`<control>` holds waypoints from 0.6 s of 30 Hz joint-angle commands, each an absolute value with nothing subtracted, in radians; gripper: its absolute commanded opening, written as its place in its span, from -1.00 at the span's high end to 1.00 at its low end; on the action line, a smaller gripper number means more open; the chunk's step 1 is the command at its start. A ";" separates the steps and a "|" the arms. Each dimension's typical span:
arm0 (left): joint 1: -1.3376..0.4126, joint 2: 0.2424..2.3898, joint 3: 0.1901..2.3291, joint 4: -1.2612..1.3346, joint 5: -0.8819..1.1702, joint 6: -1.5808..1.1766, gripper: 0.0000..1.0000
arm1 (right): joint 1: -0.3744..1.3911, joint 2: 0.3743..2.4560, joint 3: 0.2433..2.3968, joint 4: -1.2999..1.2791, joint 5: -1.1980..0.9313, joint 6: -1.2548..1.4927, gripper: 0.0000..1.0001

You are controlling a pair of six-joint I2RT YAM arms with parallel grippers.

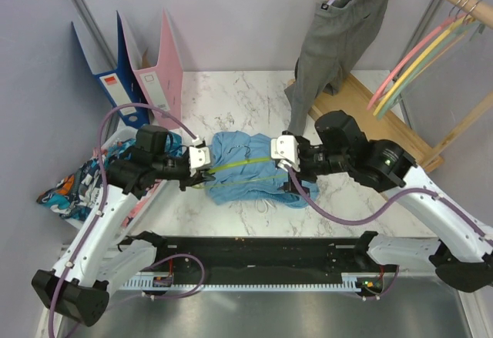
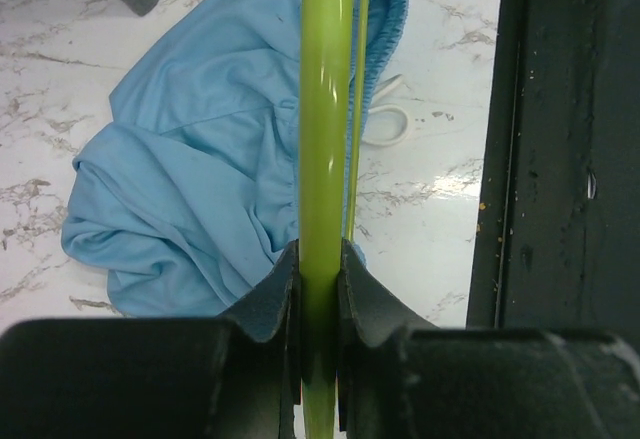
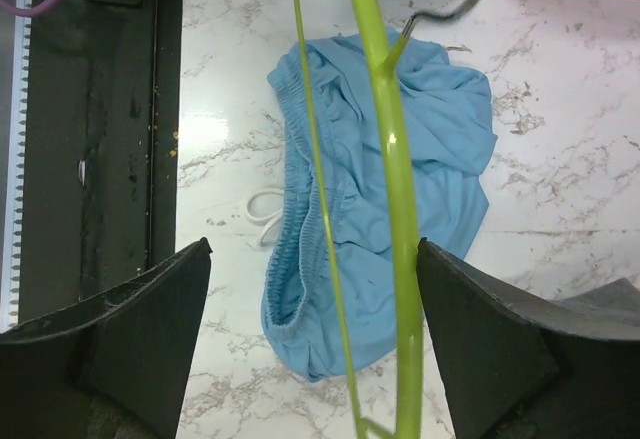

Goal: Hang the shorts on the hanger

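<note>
The left end effector (image 2: 320, 274) is clamped on the thick bar of the lime hanger (image 2: 322, 109), and the bar runs straight ahead from it. Under the bar and a little further ahead, the light blue shorts (image 2: 190, 159) lie crumpled on the marble desk (image 2: 440, 189). The right end effector (image 3: 312, 251) is wide apart. The hanger passes between its two sides, with the shorts below and beyond.
</note>
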State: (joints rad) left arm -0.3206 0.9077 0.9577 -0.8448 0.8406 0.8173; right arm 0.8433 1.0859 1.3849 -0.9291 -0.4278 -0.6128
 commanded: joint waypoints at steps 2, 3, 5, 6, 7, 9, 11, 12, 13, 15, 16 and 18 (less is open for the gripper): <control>-0.374 0.928 1.031 -0.788 0.779 0.741 0.96 | 0.859 1.198 1.466 -0.881 -0.460 -0.614 -0.75; -0.382 0.936 1.040 -0.793 0.764 0.761 0.97 | 0.862 1.210 1.483 -0.882 -0.460 -0.626 -0.74; -0.406 0.939 1.052 -0.801 0.732 0.781 0.97 | 0.867 1.232 1.491 -0.867 -0.446 -0.633 -0.70; -0.416 0.943 1.063 -0.804 0.723 0.787 0.97 | 0.867 1.236 1.493 -0.861 -0.445 -0.641 -0.68; -0.428 0.953 1.069 -0.802 0.715 0.785 0.96 | 0.867 1.241 1.491 -0.853 -0.445 -0.647 -0.64; -0.448 0.965 1.080 -0.807 0.710 0.784 0.96 | 0.870 1.253 1.488 -0.831 -0.448 -0.650 -0.59; -0.480 0.980 1.085 -0.805 0.695 0.785 0.97 | 0.877 1.270 1.488 -0.816 -0.449 -0.652 -0.44; -0.486 0.986 1.089 -0.805 0.690 0.784 0.96 | 0.880 1.275 1.493 -0.813 -0.449 -0.652 -0.38; -0.495 0.994 1.092 -0.805 0.686 0.782 0.96 | 0.882 1.279 1.494 -0.807 -0.449 -0.650 -0.26; -0.502 1.006 1.097 -0.805 0.686 0.776 0.97 | 0.885 1.290 1.499 -0.801 -0.448 -0.657 -0.12; -0.511 1.008 1.098 -0.804 0.684 0.775 0.97 | 0.885 1.292 1.497 -0.799 -0.445 -0.657 0.00; -0.518 1.017 1.104 -0.805 0.678 0.758 0.97 | 0.887 1.299 1.500 -0.804 -0.440 -0.661 0.11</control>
